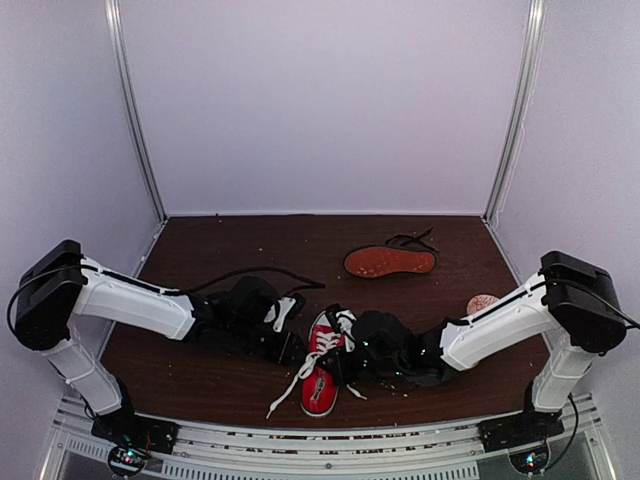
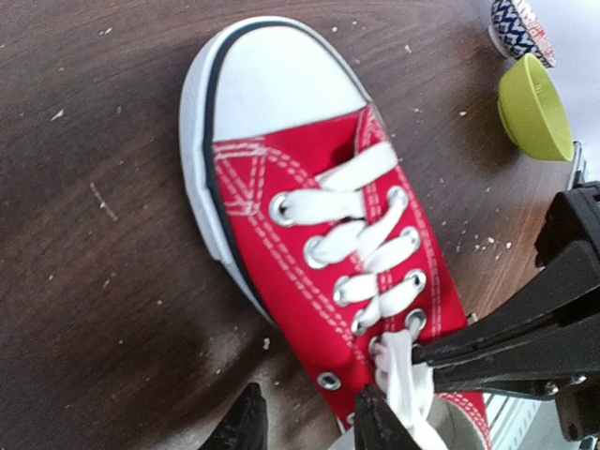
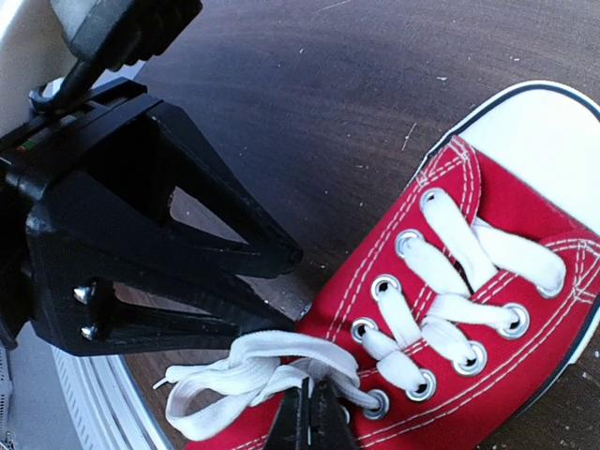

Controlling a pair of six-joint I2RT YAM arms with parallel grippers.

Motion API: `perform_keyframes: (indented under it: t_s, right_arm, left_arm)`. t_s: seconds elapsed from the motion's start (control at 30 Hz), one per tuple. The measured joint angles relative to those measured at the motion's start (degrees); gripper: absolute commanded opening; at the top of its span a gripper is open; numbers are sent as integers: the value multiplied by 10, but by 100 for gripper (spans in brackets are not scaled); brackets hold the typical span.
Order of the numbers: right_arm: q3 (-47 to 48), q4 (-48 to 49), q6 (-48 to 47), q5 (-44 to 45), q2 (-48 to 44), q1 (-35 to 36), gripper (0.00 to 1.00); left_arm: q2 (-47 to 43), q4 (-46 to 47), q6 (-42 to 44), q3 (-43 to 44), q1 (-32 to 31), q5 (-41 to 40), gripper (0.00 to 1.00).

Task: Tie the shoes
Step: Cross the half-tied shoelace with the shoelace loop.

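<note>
1. The red shoe (image 1: 320,368) stands upright at the near middle of the table (image 1: 230,240), heel end toward the near rail. It has a white toe cap, a white sole edge and metal eyelets.
2. Its white lace (image 3: 251,367) is crossed through the eyelets and bunches loose at the top. 1 end trails off toward the near left.
3. The black shoe (image 1: 390,262) lies sole up, farther back and right, well apart from the red one. Its sole is reddish-brown.
4. The table is dark brown wood flecked with pale crumbs. Pale walls (image 1: 330,100) and 2 metal posts close it in. A green bowl (image 2: 534,108) and a patterned cup (image 2: 518,23) sit to the right of the red shoe.
5. Both my arms reach low to the red shoe from either side.
6. My left gripper (image 2: 309,424) has its fingers spread just beside the lace, at the shoe's opening.
7. My right gripper (image 3: 309,414) has its tips pressed together, pinching the lace at the top eyelets.
</note>
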Motion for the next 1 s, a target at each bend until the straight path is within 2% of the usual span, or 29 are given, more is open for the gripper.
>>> perform_keyframes:
  t_s: [0.77, 1.0]
  right_arm:
    - [0, 0, 0, -1, 0, -1, 0]
    - [0, 0, 0, -2, 0, 0, 0]
  left_arm:
    - [36, 162, -30, -36, 19, 90, 35]
    - [39, 197, -42, -50, 21, 100, 42]
